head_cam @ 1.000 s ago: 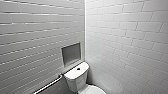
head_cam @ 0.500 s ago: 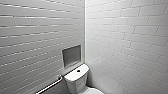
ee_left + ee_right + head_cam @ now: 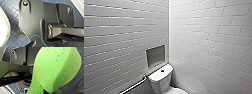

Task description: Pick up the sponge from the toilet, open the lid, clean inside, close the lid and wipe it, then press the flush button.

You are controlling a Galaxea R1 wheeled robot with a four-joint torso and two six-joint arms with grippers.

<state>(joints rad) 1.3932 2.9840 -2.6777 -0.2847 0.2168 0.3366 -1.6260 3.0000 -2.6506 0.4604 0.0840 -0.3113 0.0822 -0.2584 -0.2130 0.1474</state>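
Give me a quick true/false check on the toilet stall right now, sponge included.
1. The sponge is bright green. True.
2. The flush button sits on the tank top. True.
3. The walls are bare concrete. False: the wall is white tile.
4. The floor is red carpet. False: the floor is dark blue tile.
5. The sponge rests on the tank top. False: it hangs close to the right wrist camera, over the floor.
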